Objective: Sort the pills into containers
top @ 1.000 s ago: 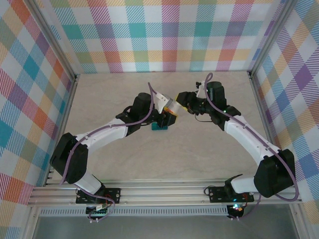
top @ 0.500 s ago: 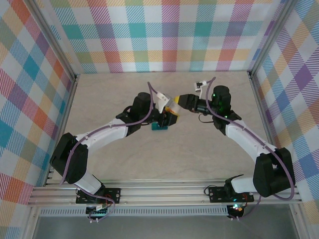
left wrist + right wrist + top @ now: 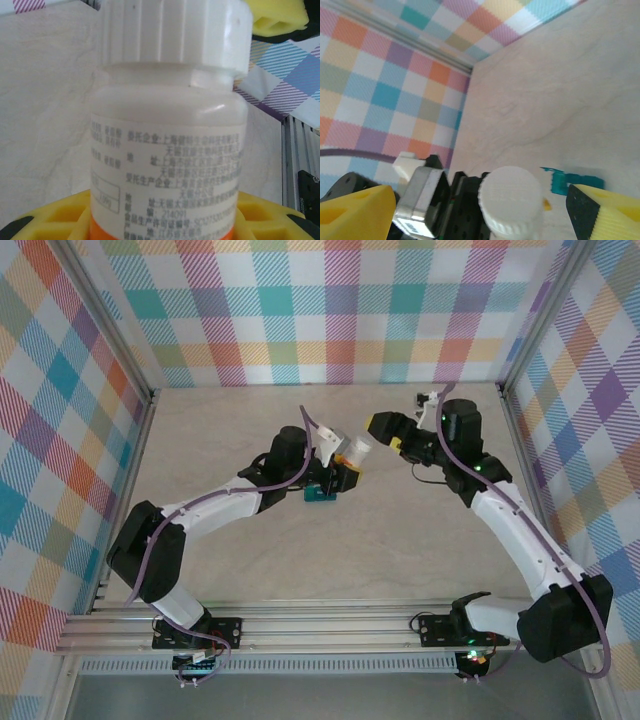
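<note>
My left gripper (image 3: 345, 462) is shut on a white pill bottle (image 3: 353, 451) with an orange band, held above the table's middle. In the left wrist view the bottle (image 3: 167, 125) stands close up with its ribbed white cap (image 3: 175, 30) on, yellow fingers (image 3: 55, 220) at both sides of its base. My right gripper (image 3: 384, 432) hangs open just right of the cap, not touching it. From the right wrist the cap (image 3: 510, 197) lies between my spread yellow fingertips (image 3: 355, 210). The teal containers (image 3: 320, 497) lie on the table under the bottle, and the containers (image 3: 570, 181) show partly. The pills are hidden.
Plaid walls with metal frame rails enclose the beige table (image 3: 250, 560). The left arm's wrist camera housing (image 3: 420, 200) sits right beside the bottle cap. Open tabletop lies in front of and behind the two grippers.
My right gripper has opened and drawn back to the right, away from the bottle's cap. The left gripper has kept the bottle in nearly the same place.
</note>
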